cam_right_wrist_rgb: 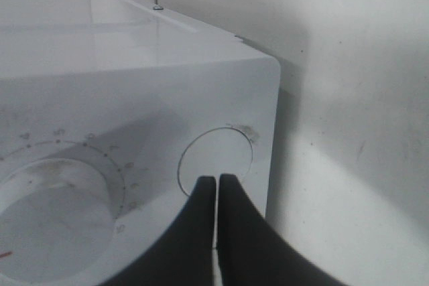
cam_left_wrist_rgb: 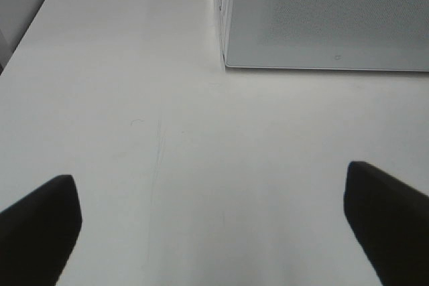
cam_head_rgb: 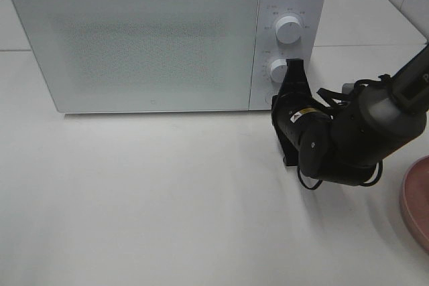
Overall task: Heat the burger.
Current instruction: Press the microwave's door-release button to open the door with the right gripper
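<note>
Pressing its two dark fingers flat together with nothing between them, the right end effector (cam_right_wrist_rgb: 216,179) points its joined tips at the lower edge of a round button (cam_right_wrist_rgb: 224,149) set into the bottom corner of the microwave's (cam_right_wrist_rgb: 134,65) white control panel; whether the tips touch the button or stop just short of it cannot be told. Just beside that button on the panel is the lower dial (cam_right_wrist_rgb: 53,219), ringed with small printed marks. From the high camera the same end effector (cam_head_rgb: 293,65) shows as a black wedge reaching up from its arm to the panel, its tip next to the lower dial (cam_head_rgb: 279,69), with the upper dial (cam_head_rgb: 289,29) above it. The microwave (cam_head_rgb: 154,38) stands at the back of the white surface (cam_head_rgb: 167,199), its door (cam_head_rgb: 134,41) closed, and the dotted window lets nothing inside be made out. A pink plate (cam_head_rgb: 419,199) lies at the right edge of the surface, cut off by the frame, near the arm. The left end effector (cam_left_wrist_rgb: 214,226) hangs over bare surface (cam_left_wrist_rgb: 201,132) with its fingers spread wide apart and empty, the near corner of the microwave (cam_left_wrist_rgb: 328,18) ahead of it. The burger shows in none of the views, so its place cannot be told.
</note>
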You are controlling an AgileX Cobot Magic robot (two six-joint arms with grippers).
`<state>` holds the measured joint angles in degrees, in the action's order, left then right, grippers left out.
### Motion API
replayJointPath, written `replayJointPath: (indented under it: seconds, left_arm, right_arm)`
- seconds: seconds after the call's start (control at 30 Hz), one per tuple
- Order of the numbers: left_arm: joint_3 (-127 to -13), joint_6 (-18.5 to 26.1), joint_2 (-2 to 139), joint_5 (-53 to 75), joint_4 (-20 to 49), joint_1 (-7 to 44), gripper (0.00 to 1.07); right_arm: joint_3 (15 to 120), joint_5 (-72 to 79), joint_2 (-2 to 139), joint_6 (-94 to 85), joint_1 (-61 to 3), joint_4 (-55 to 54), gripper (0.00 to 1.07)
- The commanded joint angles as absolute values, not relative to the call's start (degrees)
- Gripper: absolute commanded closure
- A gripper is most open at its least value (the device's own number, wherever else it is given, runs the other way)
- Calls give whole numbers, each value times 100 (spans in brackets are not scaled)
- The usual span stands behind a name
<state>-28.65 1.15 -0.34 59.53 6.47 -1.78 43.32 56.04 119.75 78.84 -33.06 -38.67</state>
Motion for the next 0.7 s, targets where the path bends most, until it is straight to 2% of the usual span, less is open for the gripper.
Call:
replayJointPath:
  seconds: [0.03,0.7]
  left_arm:
    - [-2853,126,-138,5942,676,-183,7]
    - [-2853,132,-138,5942,676,-183,7]
  right_arm:
    - [4469,5586,12021,7809,-3220,-3759,107]
    - [5134,5730,12290,7769,-3054,-3787,107]
